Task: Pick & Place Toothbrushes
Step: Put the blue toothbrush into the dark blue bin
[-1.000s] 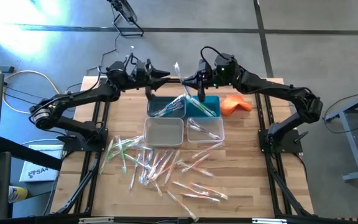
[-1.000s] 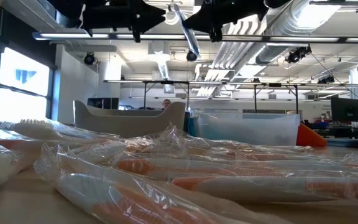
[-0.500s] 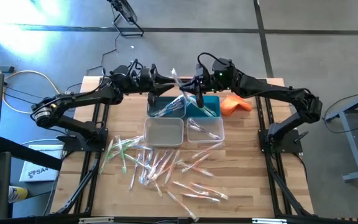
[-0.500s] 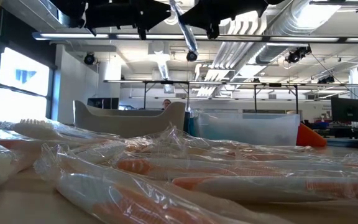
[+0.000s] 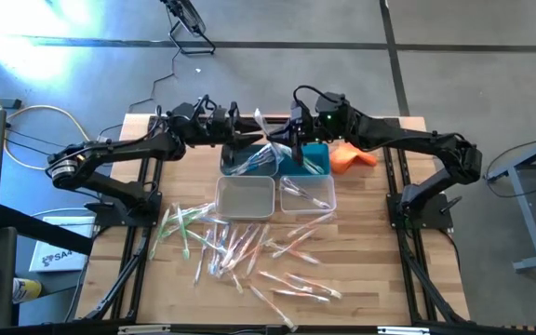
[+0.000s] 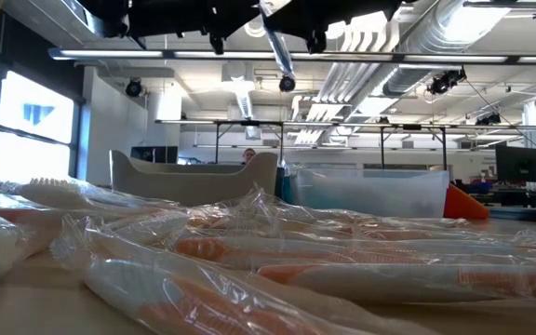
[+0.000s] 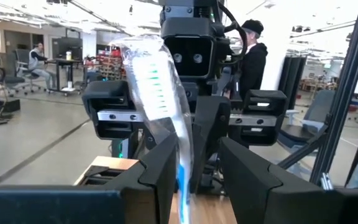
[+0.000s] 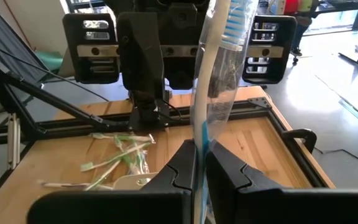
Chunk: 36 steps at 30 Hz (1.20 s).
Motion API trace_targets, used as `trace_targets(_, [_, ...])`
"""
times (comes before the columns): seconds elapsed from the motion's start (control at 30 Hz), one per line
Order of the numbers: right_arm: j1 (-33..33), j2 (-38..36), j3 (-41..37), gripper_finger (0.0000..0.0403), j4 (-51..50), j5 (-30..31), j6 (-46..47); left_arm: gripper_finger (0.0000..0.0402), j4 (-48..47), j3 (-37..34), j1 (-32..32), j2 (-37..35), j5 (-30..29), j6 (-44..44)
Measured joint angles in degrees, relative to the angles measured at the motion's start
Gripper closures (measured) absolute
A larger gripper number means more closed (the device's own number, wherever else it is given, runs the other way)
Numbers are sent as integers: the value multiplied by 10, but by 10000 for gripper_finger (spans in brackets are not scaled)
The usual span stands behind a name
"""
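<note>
The wrapped toothbrush (image 8: 219,74) held up between the arms has a white handle and blue-and-white bristles under clear film. The far bins (image 5: 316,160) are teal, the near ones (image 5: 245,197) pale grey and clear. An orange cloth (image 5: 353,156) lies right of them. Loose toothbrushes (image 5: 249,249) show green, pink-red and whitish on the pale wood table (image 5: 361,270).

Only a few dark letters, roughly "SA", are made out on the white sheet (image 5: 56,258) lying beside the table's left edge.
</note>
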Motion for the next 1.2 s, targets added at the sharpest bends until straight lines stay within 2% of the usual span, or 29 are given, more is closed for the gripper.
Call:
trace_targets(0.43, [15,0,0,389,0,13,5,280,0,0,0,0,-2,0])
trace_targets(0.73, [17,0,0,389,3,45,5,284,0,0,0,0,-3,-12])
trace_targets(1.2, [18,27,1,389,37,37,15,387,-8,0,1,0,-3,-13])
